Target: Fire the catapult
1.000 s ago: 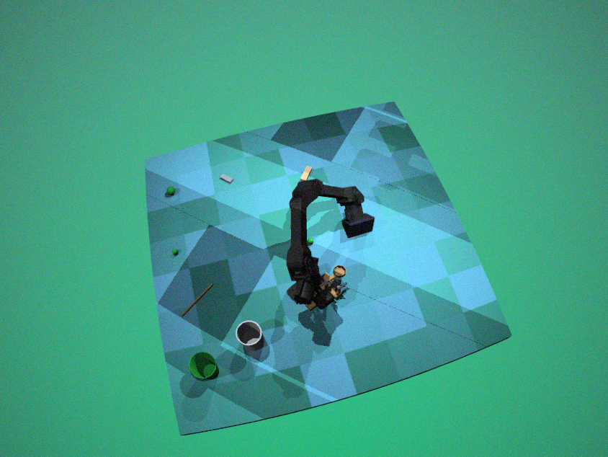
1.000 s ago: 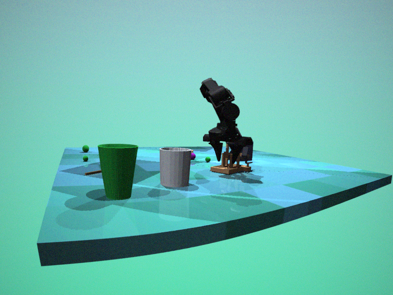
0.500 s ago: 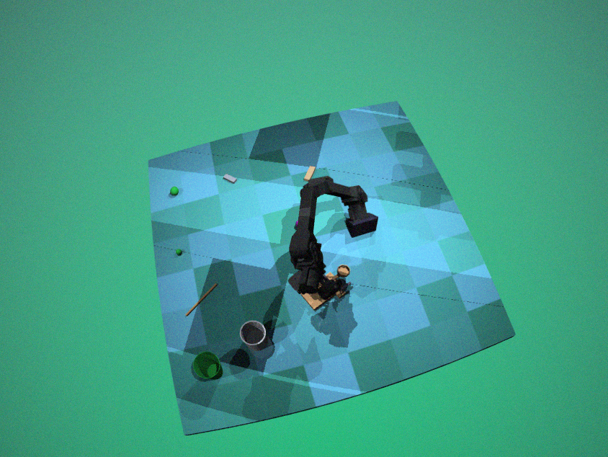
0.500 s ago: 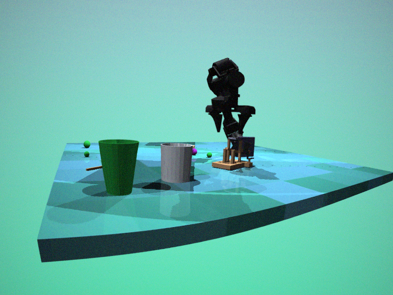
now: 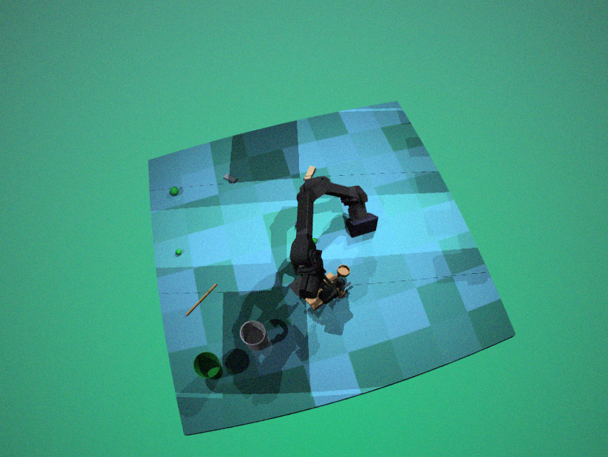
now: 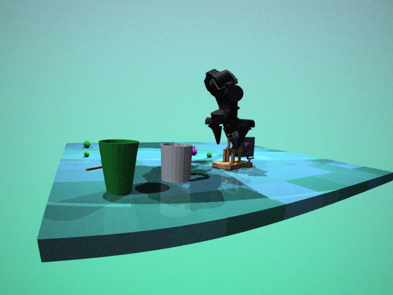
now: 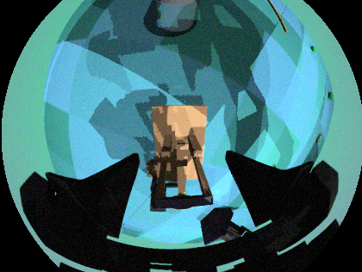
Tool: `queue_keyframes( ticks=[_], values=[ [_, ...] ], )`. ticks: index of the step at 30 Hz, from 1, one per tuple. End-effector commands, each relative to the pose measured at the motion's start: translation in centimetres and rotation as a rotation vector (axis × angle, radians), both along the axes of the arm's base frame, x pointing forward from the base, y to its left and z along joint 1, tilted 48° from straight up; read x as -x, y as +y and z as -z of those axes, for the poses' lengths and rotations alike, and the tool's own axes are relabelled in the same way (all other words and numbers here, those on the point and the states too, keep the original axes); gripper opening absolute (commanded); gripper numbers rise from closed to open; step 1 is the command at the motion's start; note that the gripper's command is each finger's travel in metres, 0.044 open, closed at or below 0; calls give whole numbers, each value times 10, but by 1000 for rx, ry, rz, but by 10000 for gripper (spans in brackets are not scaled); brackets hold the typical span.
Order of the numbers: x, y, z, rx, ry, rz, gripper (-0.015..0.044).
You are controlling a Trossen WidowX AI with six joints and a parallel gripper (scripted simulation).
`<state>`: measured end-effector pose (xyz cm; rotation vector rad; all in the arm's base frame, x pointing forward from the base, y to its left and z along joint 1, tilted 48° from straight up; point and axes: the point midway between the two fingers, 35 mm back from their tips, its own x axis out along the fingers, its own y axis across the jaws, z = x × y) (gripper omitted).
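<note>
The wooden catapult (image 5: pixel 314 300) (image 6: pixel 233 162) (image 7: pixel 177 127) stands near the middle of the table, and its round cup (image 5: pixel 343 269) points away from the mug. I cannot see a ball in the cup. My gripper (image 5: pixel 332 291) (image 6: pixel 227 139) (image 7: pixel 184 157) hangs just above the catapult. It is open wide, with one finger on each side of the frame and nothing between them. The white mug (image 5: pixel 253 334) (image 6: pixel 176 162) stands upright in front of the catapult. A small green ball (image 5: pixel 314 240) (image 6: pixel 208 154) and a magenta ball (image 6: pixel 194 151) lie on the table behind it.
A tall green cup (image 5: pixel 207 365) (image 6: pixel 118 166) stands beside the mug. Two more green balls (image 5: pixel 173 190) (image 5: pixel 178 251) (image 6: pixel 86 144) (image 6: pixel 86 153) lie far left. A thin stick (image 5: pixel 201 299) (image 6: pixel 93 168) (image 7: pixel 274 9), a grey block (image 5: pixel 230 178) and a tan block (image 5: pixel 309 171) lie loose. The arm's base (image 5: pixel 361 223) stands behind the catapult.
</note>
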<state>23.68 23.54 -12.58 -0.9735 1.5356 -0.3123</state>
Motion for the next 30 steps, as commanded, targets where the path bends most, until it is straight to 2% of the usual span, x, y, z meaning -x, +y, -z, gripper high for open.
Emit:
queue_keyframes(
  ticks=[1,30],
  values=[
    [0,-2,3,-1,0,-12,440],
    [-4,-36,35,0,-1,-12,440]
  ],
)
